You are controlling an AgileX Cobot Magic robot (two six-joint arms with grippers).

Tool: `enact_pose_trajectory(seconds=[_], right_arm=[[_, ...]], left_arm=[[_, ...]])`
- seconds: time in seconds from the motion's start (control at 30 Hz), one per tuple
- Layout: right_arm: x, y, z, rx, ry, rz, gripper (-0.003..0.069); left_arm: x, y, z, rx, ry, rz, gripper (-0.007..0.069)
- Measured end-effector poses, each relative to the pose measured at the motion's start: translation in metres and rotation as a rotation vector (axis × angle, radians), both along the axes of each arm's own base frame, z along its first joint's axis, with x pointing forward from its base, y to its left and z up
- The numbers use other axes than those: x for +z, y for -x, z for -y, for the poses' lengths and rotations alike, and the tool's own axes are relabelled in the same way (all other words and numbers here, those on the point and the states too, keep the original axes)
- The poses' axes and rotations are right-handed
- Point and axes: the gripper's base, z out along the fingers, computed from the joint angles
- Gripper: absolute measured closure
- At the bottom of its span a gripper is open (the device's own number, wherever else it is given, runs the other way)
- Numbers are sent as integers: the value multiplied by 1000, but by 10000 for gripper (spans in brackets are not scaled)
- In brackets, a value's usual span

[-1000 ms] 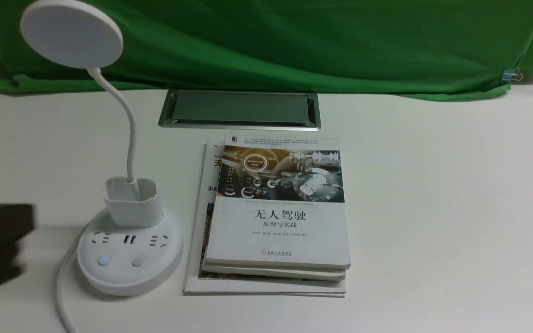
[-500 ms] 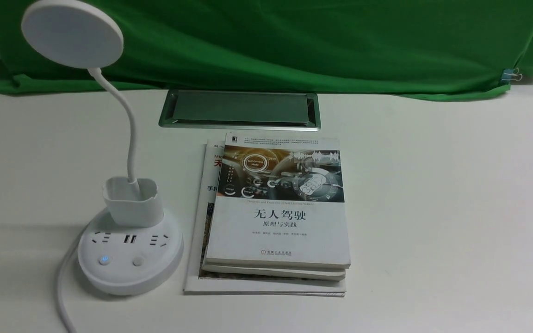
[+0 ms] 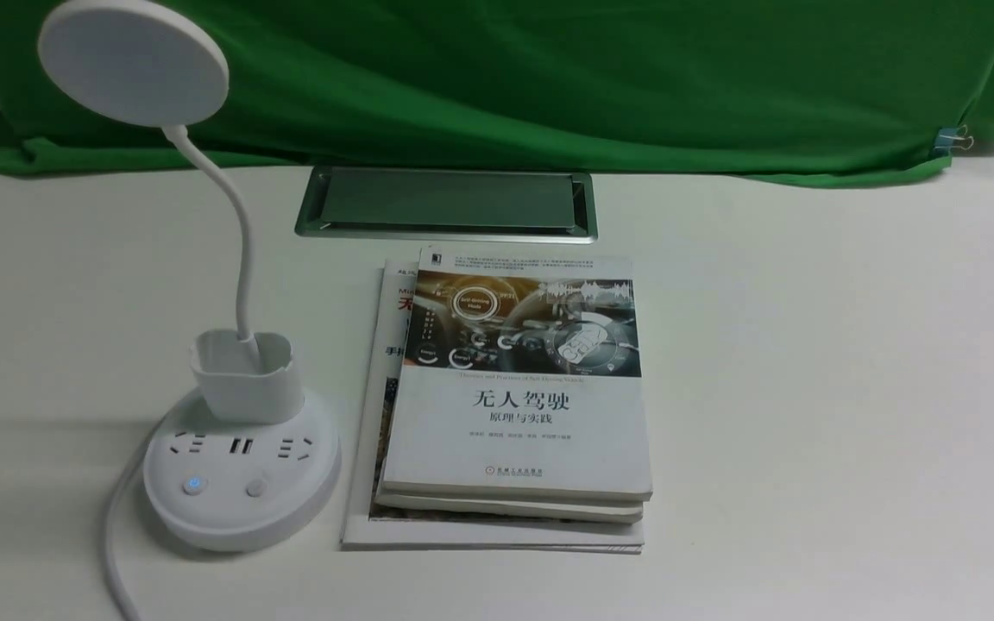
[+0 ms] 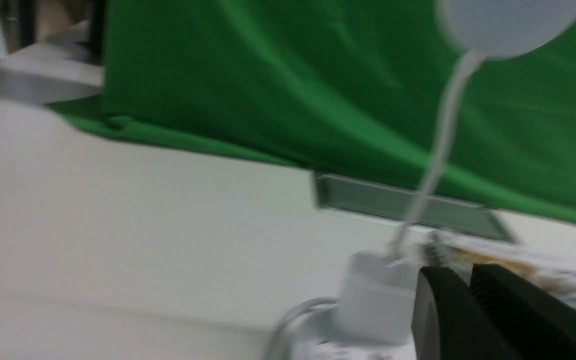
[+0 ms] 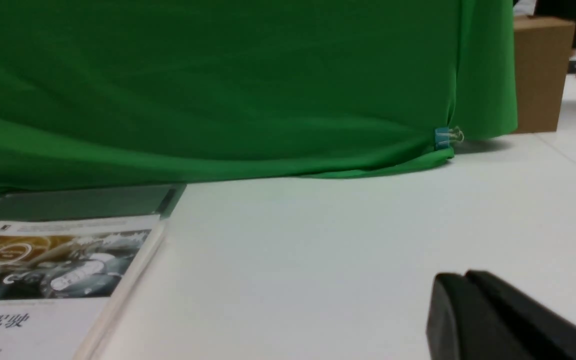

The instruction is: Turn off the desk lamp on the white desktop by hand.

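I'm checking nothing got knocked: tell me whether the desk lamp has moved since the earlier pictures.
No. The desk lamp stays left of the stacked books, its base at the same gap from them.

White desktop (image 3: pixel 808 388): desk lamp (image 3: pixel 242 509) at left, stacked books (image 3: pixel 519 431) beside it, green cloth (image 3: pixel 549 95) along far edge.

The left jaws (image 4: pixel 469 282) and right jaws (image 5: pixel 463 285) both appear closed
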Motion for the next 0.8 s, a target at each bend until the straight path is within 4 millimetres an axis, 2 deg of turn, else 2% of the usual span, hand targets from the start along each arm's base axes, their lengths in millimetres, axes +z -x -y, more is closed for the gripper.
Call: enact_pose_trajectory(seconds=[0.13,0.2,0.37,0.8], right_arm=[[0,0,0,0,0,0,622],[0,0,0,0,0,0,622],[0,0,0,0,0,0,622],[0,0,0,0,0,0,622]], left_arm=[[-45,-9,0,5,-4,-115,559],[-58,-10,0,2,19,-146,556],[-53,-12,0,4,32,-65,553],[-53,-12,0,0,1,-66,540]])
